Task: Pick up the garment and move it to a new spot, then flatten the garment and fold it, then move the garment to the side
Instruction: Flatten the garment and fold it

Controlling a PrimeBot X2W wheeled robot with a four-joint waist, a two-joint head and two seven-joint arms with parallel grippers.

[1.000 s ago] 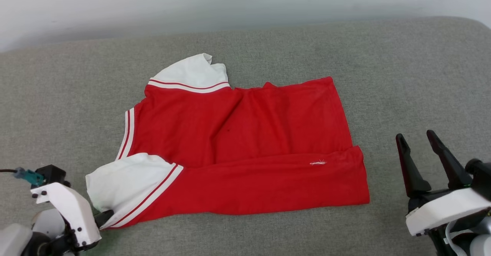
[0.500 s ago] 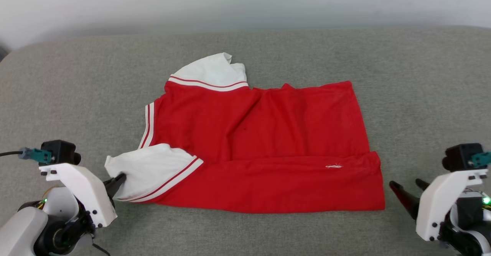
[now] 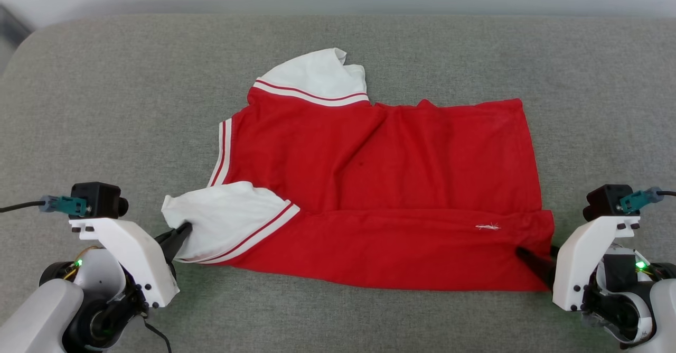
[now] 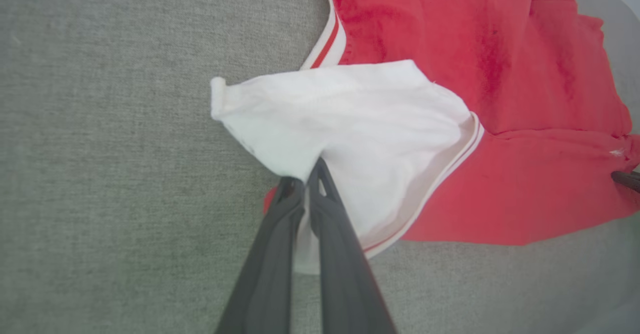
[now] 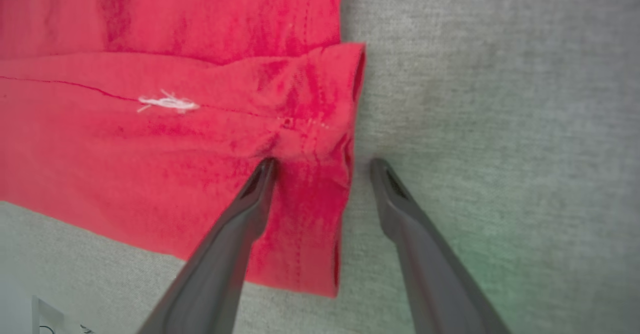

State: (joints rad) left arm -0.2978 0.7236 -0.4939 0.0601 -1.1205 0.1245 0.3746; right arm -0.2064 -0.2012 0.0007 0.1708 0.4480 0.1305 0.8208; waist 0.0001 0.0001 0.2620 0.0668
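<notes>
Left gripper [image 4: 303, 174] low, fingers pinched together; right gripper [image 5: 322, 161] low, fingers spread wide; both angled inward.

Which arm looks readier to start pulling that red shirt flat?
Left, probably. The left gripper is shut on the white sleeve of the garment, so it could pull at once. The right gripper is open, one finger on the red hem, the other on the grey surface; it must close first.

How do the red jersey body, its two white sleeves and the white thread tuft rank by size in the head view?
Red jersey body
Near white sleeve, perhaps from nearness
Far white sleeve
White thread tuft
</notes>
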